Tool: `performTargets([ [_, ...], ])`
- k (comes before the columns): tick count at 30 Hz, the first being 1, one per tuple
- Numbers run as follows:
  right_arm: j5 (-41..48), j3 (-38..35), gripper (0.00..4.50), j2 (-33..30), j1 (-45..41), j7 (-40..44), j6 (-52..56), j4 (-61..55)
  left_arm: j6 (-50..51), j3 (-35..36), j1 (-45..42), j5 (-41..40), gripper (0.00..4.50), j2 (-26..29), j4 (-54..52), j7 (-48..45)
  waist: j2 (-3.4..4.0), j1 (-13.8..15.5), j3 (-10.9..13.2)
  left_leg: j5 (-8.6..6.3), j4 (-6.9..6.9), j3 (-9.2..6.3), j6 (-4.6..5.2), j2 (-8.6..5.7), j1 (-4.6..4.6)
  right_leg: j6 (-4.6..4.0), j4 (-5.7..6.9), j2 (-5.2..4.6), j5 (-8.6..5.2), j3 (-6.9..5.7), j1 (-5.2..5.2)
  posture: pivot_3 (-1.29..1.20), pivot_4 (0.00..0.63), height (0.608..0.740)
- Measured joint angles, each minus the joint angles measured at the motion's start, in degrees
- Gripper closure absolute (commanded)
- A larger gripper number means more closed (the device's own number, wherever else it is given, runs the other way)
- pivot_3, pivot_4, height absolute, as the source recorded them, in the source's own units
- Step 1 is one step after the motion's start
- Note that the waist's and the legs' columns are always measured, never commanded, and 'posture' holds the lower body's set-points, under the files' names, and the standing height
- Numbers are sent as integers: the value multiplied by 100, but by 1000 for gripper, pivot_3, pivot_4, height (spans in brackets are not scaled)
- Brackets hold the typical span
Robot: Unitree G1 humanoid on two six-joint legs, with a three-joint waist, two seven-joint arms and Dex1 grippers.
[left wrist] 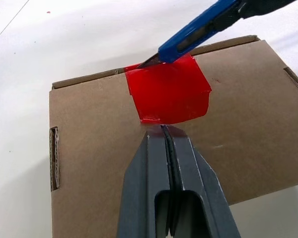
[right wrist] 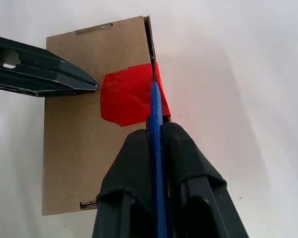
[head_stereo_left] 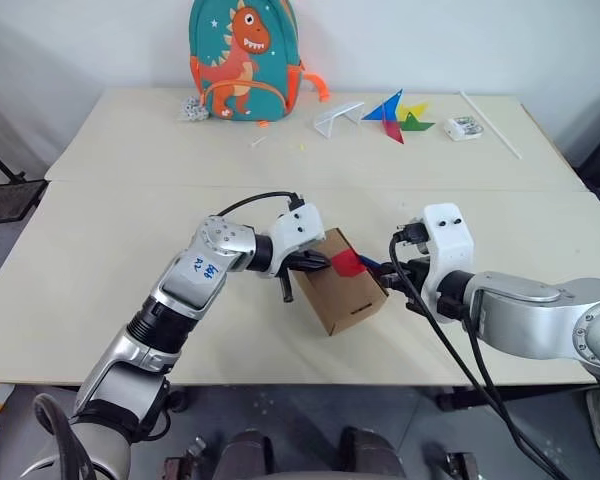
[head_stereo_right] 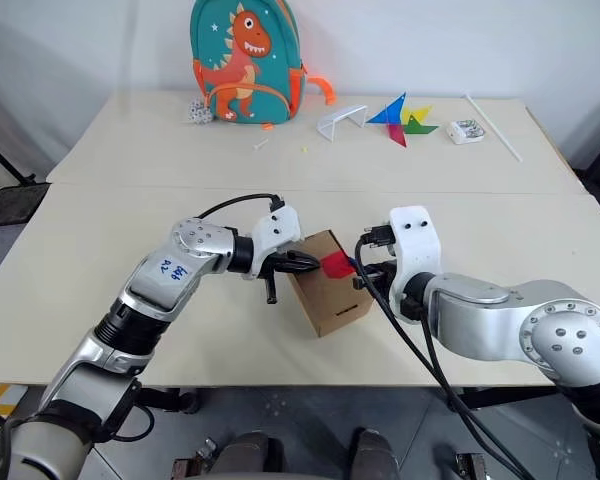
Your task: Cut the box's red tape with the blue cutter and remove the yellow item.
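The box [head_stereo_left: 345, 283] stands near the front edge of the table [head_stereo_left: 100, 290], between the 2 arms, and everything else here is placed from it. The red tape [left wrist: 168, 93] lies on its upper face, folded over the edge where the flap meets the side.

The right gripper [right wrist: 156, 136] is clamped on the blue cutter [right wrist: 155, 148], whose blade tip touches the tape exactly at that edge. The left gripper [left wrist: 165, 136] has its fingers pressed together, holding nothing; its tips rest on the cardboard at the near border of the tape, probably to steady the box.

I judge the task to be in its early part. The tape looks still whole: no slit is visible, and the flap is closed. The yellow item must still be inside. What remains is to cut along the seam, open the flap, and take the item out.
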Motion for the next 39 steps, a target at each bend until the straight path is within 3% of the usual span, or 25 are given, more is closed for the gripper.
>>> performTargets([
  [33,-21,1,4350,-1633,1336,681,-1656,-1083,71,-164,-21,-1,4500,-153,-38,-55,-5,125,-15,-23,0,-12,15,0,19,-1,-50,0,-1,-20,52,0,150,740],
  [39,-22,-47,4350,-1616,1610,633,-1957,-1173,99,-168,-18,-2,4500,-160,-46,-60,-8,125,-19,-24,0,-14,15,1,22,-3,-53,0,-1,-22,57,0,150,740],
])
